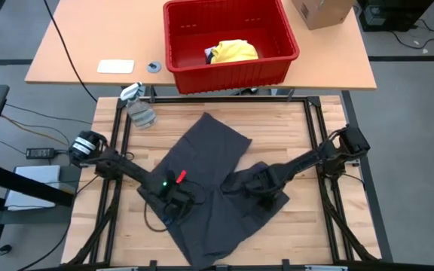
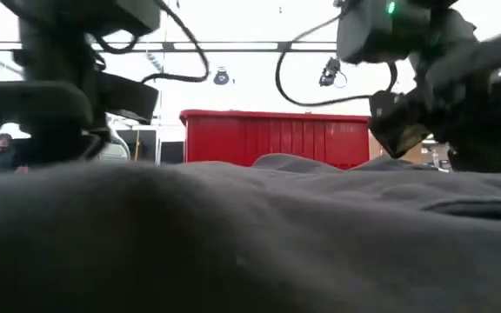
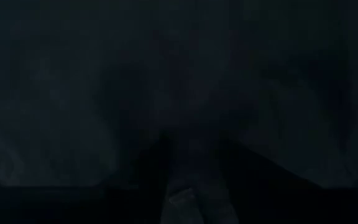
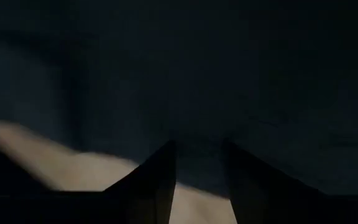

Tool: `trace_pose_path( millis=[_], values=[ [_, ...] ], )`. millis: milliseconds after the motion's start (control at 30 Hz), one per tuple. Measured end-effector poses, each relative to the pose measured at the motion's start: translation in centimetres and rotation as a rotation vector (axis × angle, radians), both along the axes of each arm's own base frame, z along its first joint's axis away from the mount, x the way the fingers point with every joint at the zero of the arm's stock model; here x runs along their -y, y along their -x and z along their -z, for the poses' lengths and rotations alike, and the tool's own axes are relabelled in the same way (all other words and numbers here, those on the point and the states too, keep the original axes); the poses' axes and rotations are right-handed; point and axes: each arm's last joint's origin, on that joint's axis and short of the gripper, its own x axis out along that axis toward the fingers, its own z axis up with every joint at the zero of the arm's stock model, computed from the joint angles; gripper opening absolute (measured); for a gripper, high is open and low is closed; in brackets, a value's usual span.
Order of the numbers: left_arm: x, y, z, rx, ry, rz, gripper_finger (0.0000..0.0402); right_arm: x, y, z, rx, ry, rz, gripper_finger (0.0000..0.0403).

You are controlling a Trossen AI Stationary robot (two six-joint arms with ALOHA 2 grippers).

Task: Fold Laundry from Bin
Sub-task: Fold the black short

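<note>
Dark grey garment spread on table, both arms' fingers part open at its cloth, no readable writing.

Low view's lower half is a blurry wall of dark grey garment, and the red bin shows large above it. Both wrist views are nearly black, pressed right against the cloth. From above, the left hand and right hand have their fingertips buried in fabric, can't tell the grip. The cardboard box is cut off at the edge.
</note>
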Motion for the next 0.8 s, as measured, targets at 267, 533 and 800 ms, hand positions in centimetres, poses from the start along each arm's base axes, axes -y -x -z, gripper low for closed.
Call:
trace_pose_path(
  millis=[267, 533, 800],
  values=[
    [-6.2, -0.6, -1.7, -0.031, -0.005, 0.047, 0.0155, -1.8, -2.4, -2.5, 0.236, 0.001, -0.084, 0.0138],
    [-6.7, 1.6, -7.4, 0.165, 0.059, -0.007, 0.0155, -1.4, -3.5, -6.2, 0.529, 0.237, -0.239, 0.0138],
    [5.5, 4.0, -10.9, 0.636, 0.16, 0.259, 0.0155, -4.0, 0.6, -7.2, 0.66, 0.29, -0.734, 0.0143]
  ],
)
